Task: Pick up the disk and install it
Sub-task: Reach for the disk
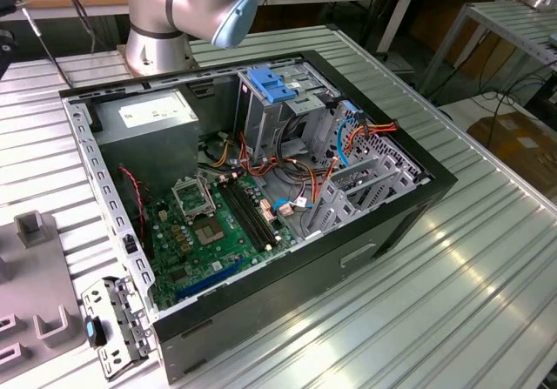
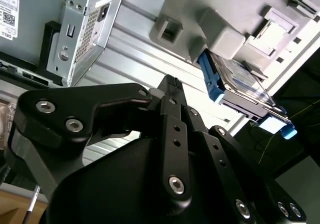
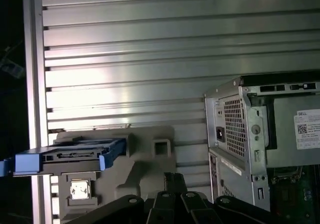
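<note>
Gripper (image 3: 175,177) clenched, empty, above table (image 3: 150,58); disk (image 3: 70,157) sat in grey holder (image 3: 150,161) at table edge.

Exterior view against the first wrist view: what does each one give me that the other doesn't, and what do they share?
Exterior view: the arm's base, the motherboard and the blue latch bracket atop the drive cage. First wrist view: the disk, in blue rails, sitting on the grey fixture, with the gripper apart from it. Shared: that fixture, the open computer case, its white-stickered power supply and the ribbed table.
</note>
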Controlling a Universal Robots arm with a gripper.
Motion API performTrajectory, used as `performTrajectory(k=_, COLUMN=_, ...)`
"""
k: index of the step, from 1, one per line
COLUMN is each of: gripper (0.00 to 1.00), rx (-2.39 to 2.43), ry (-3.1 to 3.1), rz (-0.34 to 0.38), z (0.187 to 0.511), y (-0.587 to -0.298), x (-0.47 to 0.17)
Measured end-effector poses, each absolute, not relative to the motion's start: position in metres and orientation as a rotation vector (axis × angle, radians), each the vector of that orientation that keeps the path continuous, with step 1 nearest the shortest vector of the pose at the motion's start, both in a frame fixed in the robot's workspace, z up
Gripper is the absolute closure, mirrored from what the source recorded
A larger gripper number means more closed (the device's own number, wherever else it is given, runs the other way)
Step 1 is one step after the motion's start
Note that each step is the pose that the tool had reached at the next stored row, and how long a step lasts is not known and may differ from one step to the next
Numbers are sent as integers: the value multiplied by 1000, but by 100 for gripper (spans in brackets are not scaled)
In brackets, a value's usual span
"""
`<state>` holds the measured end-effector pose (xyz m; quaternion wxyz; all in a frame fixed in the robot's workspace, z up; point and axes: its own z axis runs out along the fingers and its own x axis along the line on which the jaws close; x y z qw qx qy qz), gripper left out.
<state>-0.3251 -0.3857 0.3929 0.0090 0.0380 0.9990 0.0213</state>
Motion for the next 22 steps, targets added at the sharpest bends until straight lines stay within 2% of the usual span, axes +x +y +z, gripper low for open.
performTrajectory(k=12, gripper=89, rx=118, ry=3121, rz=67, z=392, y=-380, x=-394)
performTrajectory(k=22, gripper=89, rx=118, ry=3121, rz=66, z=392, y=-380, x=-400)
